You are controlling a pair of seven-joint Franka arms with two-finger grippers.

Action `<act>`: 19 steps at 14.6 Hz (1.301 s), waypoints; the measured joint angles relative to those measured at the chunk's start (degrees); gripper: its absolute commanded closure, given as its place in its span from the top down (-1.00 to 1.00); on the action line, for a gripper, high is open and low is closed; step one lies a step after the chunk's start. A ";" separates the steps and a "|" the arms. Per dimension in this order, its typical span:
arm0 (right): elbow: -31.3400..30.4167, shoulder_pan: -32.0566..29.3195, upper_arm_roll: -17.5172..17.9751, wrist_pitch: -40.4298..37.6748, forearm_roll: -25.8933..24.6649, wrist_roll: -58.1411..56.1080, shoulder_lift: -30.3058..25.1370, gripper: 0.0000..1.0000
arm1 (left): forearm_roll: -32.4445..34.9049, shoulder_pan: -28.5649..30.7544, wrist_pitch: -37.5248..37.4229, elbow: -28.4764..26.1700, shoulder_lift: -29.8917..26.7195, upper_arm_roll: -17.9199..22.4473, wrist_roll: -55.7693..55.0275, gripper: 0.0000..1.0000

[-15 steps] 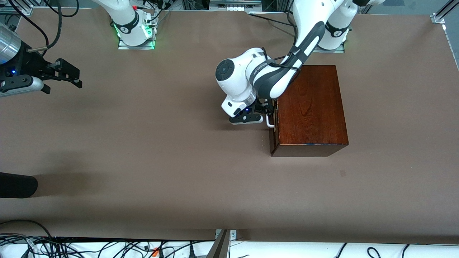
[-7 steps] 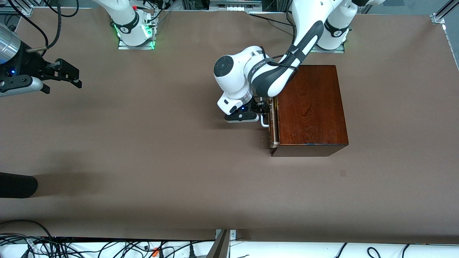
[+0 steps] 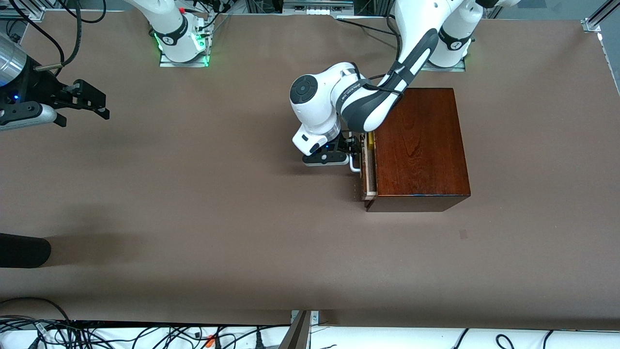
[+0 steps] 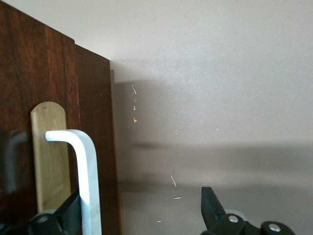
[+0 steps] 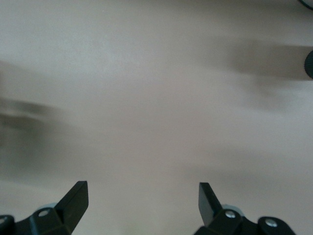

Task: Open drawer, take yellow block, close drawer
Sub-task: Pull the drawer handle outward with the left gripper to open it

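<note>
The mahogany box (image 3: 419, 148) stands near the left arm's base. Its drawer (image 3: 369, 169) is out by a narrow gap, showing a pale wood rim. A thin yellow sliver (image 3: 370, 139) shows in the gap; I cannot tell whether it is the yellow block. My left gripper (image 3: 356, 151) is at the white handle (image 3: 355, 167), in front of the drawer. In the left wrist view the gripper (image 4: 142, 200) is open, with one finger (image 4: 68, 215) tucked between the handle (image 4: 88, 166) and the drawer front (image 4: 95, 122). My right gripper (image 3: 99, 103) waits open at the right arm's end, over bare table (image 5: 142, 196).
A black rounded object (image 3: 24, 250) lies at the table's edge at the right arm's end, nearer the front camera. Cables run along the front edge (image 3: 145, 334). Brown table (image 3: 218, 194) spreads in front of the drawer.
The drawer has slid out a little from the box toward the right arm's end, with my left gripper moving along at the handle. The right arm has barely moved.
</note>
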 measured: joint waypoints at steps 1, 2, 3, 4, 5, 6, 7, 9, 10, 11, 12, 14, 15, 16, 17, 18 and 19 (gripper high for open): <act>0.00 0.00 0.00 0.00 0.00 0.00 0.00 1.00 | -0.13 -0.03 0.18 0.00 0.00 0.00 -0.06 1.00; 0.00 0.00 0.00 0.00 0.00 0.00 0.00 1.00 | -0.18 -0.02 0.23 0.00 0.00 0.03 -0.28 1.00; 0.00 0.00 0.00 0.00 0.00 0.00 0.00 1.00 | -0.22 -0.02 0.30 0.00 -0.01 0.05 -0.63 1.00; 0.00 0.00 0.00 0.00 0.00 0.00 0.00 1.00 | -0.22 -0.03 0.38 0.00 0.00 0.07 -1.17 1.00; 0.00 0.00 0.00 0.00 0.00 0.00 0.00 1.00 | -0.22 -0.10 0.49 0.00 0.00 0.11 -1.59 1.00; 0.00 0.00 -0.01 0.00 0.00 0.00 0.00 1.00 | -0.22 -0.22 0.62 0.00 0.00 0.22 -2.14 1.00; 0.00 0.00 -0.01 0.00 0.00 0.00 0.00 1.00 | -0.22 -0.38 0.77 0.00 0.00 0.34 -2.50 1.00; 0.00 0.00 -0.01 0.00 0.00 0.00 0.00 1.00 | -0.21 -0.79 0.88 0.04 0.02 0.71 -2.77 1.00; 0.00 0.00 -0.01 0.00 0.00 0.00 0.00 1.00 | -0.21 -0.94 0.91 0.06 0.03 0.87 -3.05 1.00; 0.00 0.00 -0.01 0.00 0.00 0.00 0.00 1.00 | -0.22 -1.01 0.92 0.07 0.03 0.92 -3.42 1.00; 0.00 0.00 -0.01 0.00 0.00 0.00 0.00 1.00 | -0.21 -1.19 0.94 0.09 0.05 0.93 -3.83 1.00; 0.00 0.00 -0.02 0.00 0.00 0.00 0.00 1.00 | -0.22 -1.56 1.22 0.44 0.23 0.95 -5.18 1.00; 0.00 0.00 -0.02 0.00 0.00 0.00 0.00 1.00 | -0.23 -1.77 1.66 0.88 0.51 0.87 -6.06 1.00; 0.00 0.00 -0.02 0.00 0.00 0.00 0.00 1.00 | -0.22 -2.09 1.67 1.26 0.77 0.97 -6.32 1.00; 0.00 0.00 -0.02 0.00 0.00 0.00 0.00 1.00 | -0.21 -2.27 1.54 1.48 0.92 1.11 -6.35 1.00; 0.00 0.00 -0.03 0.00 0.00 0.00 0.00 1.00 | -0.21 -2.30 1.48 1.56 0.96 1.12 -6.40 1.00; 0.00 0.00 -0.03 0.00 0.00 0.00 0.00 1.00 | -0.22 -2.36 1.53 1.66 0.99 1.12 -6.49 1.00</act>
